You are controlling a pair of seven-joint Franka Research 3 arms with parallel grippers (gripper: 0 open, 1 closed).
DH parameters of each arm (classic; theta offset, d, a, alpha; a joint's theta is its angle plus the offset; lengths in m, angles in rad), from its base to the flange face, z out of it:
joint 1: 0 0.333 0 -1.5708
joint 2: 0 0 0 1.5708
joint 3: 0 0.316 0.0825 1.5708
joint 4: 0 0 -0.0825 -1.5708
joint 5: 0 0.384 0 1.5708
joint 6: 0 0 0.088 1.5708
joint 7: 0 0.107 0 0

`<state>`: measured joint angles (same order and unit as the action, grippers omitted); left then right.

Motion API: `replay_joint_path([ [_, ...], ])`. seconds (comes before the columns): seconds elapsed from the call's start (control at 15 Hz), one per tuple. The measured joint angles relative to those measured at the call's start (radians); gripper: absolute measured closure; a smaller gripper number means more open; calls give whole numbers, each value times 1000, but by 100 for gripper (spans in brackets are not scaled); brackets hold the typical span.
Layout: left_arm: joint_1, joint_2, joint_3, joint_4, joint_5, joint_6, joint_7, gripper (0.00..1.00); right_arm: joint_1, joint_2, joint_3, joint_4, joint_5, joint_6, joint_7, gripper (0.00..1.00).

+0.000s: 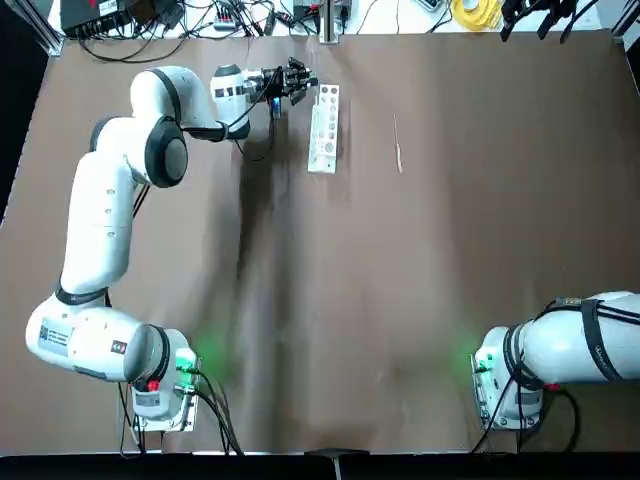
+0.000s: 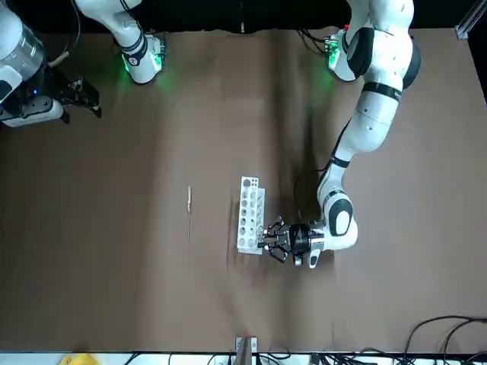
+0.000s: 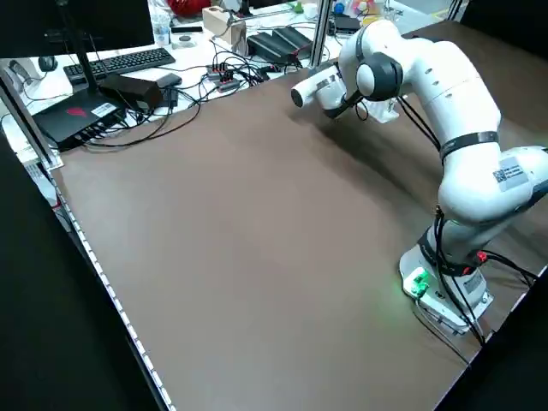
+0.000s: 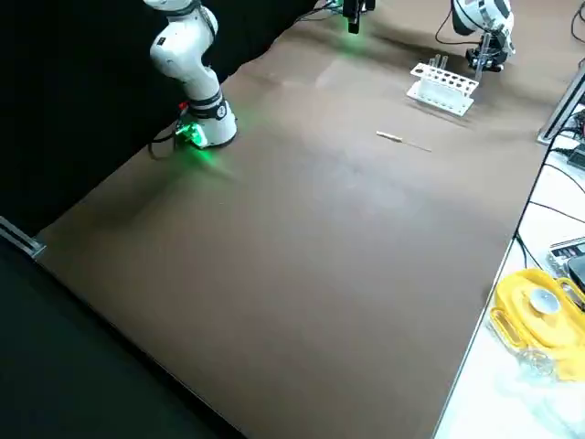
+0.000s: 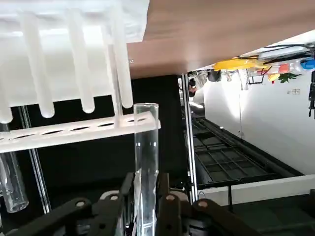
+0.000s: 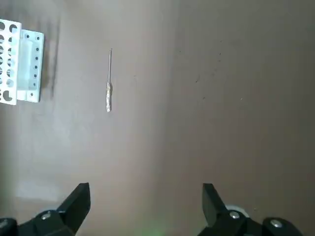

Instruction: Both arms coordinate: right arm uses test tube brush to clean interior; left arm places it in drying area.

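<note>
Robotics lab, by the look of it. Two white jointed arms [image 1: 95, 215] bolted to a brown-covered counter [image 1: 330, 300]. White test tube rack [image 1: 323, 130], clear glass tube [image 5: 146, 162] beside it. Metal-profile framing [image 4: 20, 236], black drapes [image 4: 82, 101]. Adjoining desk: monitor [image 3: 77, 30], keyboard [image 3: 133, 64], tangled cables [image 3: 214, 77].

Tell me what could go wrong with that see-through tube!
The left arm's black tool grips the clear round tube near the white holed rack, so it might bump and crack. Squeezing too hard might break it too. The thin, straight brush lies flat, so the right arm's open black tool might miss it.
</note>
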<state>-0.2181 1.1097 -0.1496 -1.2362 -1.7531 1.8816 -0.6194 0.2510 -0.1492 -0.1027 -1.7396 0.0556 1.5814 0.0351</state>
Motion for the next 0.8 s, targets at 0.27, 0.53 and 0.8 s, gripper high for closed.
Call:
replay_joint_path([
  [0.27,0,0,0,0,0,-2,0,77,0,0,0,0,0,0,0,0],
  [0.53,1,0,3,3,0,-20,-1,77,0,0,0,0,0,0,0,0],
  [0.8,-1,0,4,3,0,-26,-1,77,0,0,0,0,0,0,0,0],
])
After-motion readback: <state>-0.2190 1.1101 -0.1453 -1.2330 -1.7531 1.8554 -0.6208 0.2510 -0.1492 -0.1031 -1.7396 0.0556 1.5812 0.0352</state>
